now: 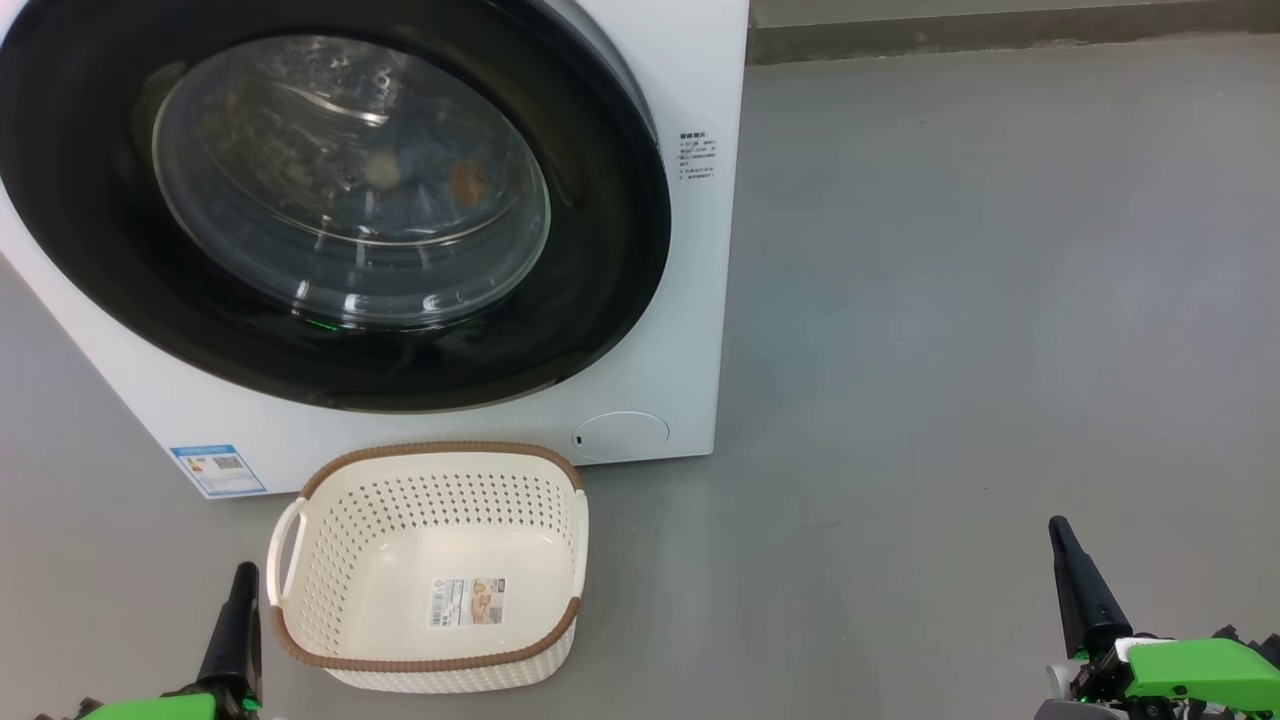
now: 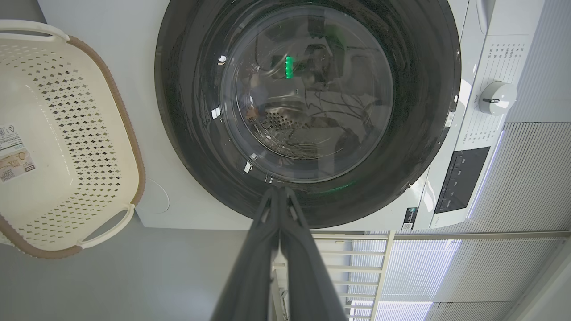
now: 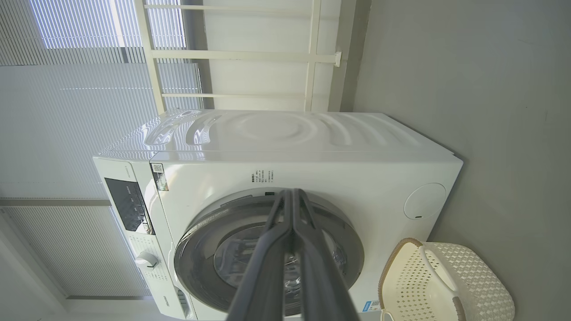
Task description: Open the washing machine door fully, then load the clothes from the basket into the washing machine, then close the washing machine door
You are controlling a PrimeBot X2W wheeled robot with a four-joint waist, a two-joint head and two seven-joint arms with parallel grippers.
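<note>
The white washing machine [image 1: 690,300] stands at the upper left, and its round black-rimmed door [image 1: 600,250] lies shut against the front. Through the glass I make out bluish clothes [image 1: 440,190] with an orange-brown spot inside the drum. The cream basket [image 1: 440,447] sits on the floor just before the machine, holding nothing but its label sticker. My left gripper [image 1: 243,575] is shut beside the basket's left handle. My right gripper [image 1: 1058,525] is shut, far to the right over bare floor. The left wrist view faces the door [image 2: 187,111] past shut fingers [image 2: 279,191]. The right wrist view shows shut fingers [image 3: 292,192] before the machine [image 3: 285,133].
Grey floor [image 1: 950,350] stretches wide to the right of the machine, up to a wall base [image 1: 1000,30]. A round service flap [image 1: 620,436] sits at the machine's lower right corner. A dial [image 2: 497,97] and dark control panel [image 2: 461,178] top the front. Blinds [image 3: 67,111] hang behind.
</note>
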